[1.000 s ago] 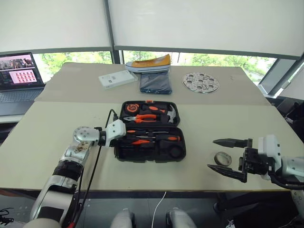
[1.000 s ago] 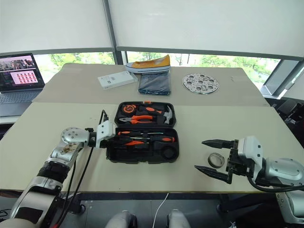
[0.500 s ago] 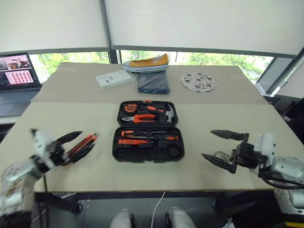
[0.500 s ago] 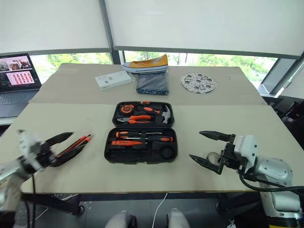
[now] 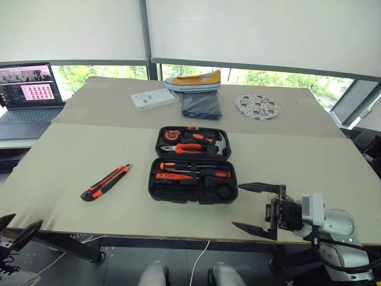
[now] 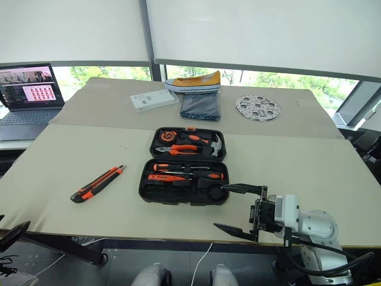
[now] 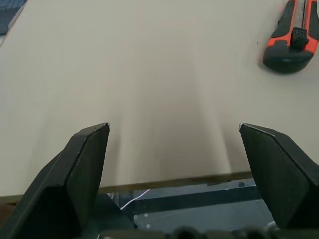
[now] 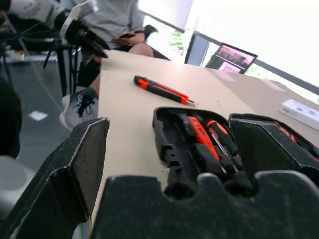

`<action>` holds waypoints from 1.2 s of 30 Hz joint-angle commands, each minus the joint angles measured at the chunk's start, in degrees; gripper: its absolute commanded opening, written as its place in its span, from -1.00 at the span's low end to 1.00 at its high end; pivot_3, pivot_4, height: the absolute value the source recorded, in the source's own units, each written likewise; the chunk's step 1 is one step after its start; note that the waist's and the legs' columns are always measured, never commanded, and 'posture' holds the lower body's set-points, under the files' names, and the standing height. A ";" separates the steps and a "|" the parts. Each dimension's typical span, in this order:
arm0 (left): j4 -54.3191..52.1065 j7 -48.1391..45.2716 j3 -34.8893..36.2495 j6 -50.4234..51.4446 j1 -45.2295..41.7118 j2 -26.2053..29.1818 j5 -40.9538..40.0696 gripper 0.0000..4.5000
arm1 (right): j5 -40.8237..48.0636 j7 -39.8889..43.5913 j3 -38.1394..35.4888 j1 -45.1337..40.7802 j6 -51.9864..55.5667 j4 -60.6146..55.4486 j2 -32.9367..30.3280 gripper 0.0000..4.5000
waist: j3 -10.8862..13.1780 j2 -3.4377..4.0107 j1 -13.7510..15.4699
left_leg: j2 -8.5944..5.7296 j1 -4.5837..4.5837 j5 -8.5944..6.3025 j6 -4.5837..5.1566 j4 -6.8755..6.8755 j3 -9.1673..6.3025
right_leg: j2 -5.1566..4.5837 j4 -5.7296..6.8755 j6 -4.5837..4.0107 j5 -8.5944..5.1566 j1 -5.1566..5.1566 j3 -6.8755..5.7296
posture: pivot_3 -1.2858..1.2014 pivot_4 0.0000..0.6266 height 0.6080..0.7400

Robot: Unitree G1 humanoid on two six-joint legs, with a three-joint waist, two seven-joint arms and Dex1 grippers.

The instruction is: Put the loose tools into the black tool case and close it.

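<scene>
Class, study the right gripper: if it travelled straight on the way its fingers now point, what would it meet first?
Probably the open black tool case: the right gripper points left, open, toward the case's near right corner. Depth is uncertain; it might pass just in front.

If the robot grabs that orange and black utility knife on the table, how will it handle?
The utility knife looks rigid and slim, so it should probably lift without bending. It lies flat on the table, so it seems unlikely to roll; a push would likely slide or spin it. Its low profile may make it hard to get jaws under.
</scene>
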 commanded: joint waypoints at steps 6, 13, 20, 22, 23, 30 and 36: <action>-8.19 3.67 -17.47 15.52 -18.89 6.02 0.71 0.98 | 0.36 -3.62 -1.97 -1.20 -0.26 -0.09 -0.72 1.00 | -0.15 -0.24 0.00 | -0.02 -0.02 0.01 0.01 -0.01 0.02 | 0.04 0.05 -0.02 0.03 0.10 0.02 | 0.03 -0.52 1.00; -2.42 5.91 -31.21 20.62 -30.64 6.77 8.49 0.98 | 0.12 -5.52 -2.34 -1.46 0.30 -0.11 -1.38 1.00 | -0.14 -0.21 -1.36 | -0.09 -0.07 0.26 0.44 -0.23 0.52 | 0.26 0.10 -0.16 0.30 0.06 0.10 | 0.03 -0.52 1.00; -1.75 2.58 -36.43 25.18 -31.14 10.55 11.36 0.02 | 0.69 -7.36 -5.20 1.42 0.46 -1.81 -3.13 1.00 | -0.15 -0.20 -1.92 | -0.11 0.04 0.25 0.43 -0.62 0.53 | 0.30 0.11 -0.24 0.11 0.02 0.12 | 0.03 -0.52 1.00; -1.43 1.51 -34.63 21.47 -32.22 8.95 9.93 -0.29 | 0.85 -7.97 -6.24 2.27 0.53 -1.88 -3.51 1.00 | -0.15 -0.19 -1.88 | -0.14 0.05 0.25 0.43 -0.64 0.53 | 0.23 0.11 -0.19 0.05 0.03 0.12 | 0.03 -0.52 1.00; -1.30 0.43 -33.07 17.25 -33.38 7.22 8.62 -0.32 | 0.88 -8.31 -6.87 2.66 0.51 -1.76 -3.64 1.00 | -0.14 -0.19 -1.84 | -0.16 0.07 0.25 0.42 -0.64 0.53 | 0.21 0.11 -0.18 0.04 0.05 0.13 | 0.03 -0.52 1.00; -10.78 -12.82 -40.52 9.28 -41.74 1.87 5.55 -0.32 | 1.40 -8.35 -12.84 5.88 0.01 -0.02 -6.20 1.00 | -0.07 -0.38 -0.23 | -0.21 -0.08 0.27 0.43 -0.51 0.56 | 0.15 0.03 -0.09 0.11 0.08 0.11 | 0.03 -0.52 1.00; -16.25 -12.86 -51.71 13.22 -49.88 -2.52 9.41 -0.32 | 1.40 -7.33 -16.28 8.62 0.12 1.49 -8.05 1.00 | -0.07 -0.35 -0.56 | -0.30 -0.07 0.27 0.44 -0.50 0.56 | 0.22 -0.04 0.01 0.13 0.15 0.24 | 0.03 -0.52 1.00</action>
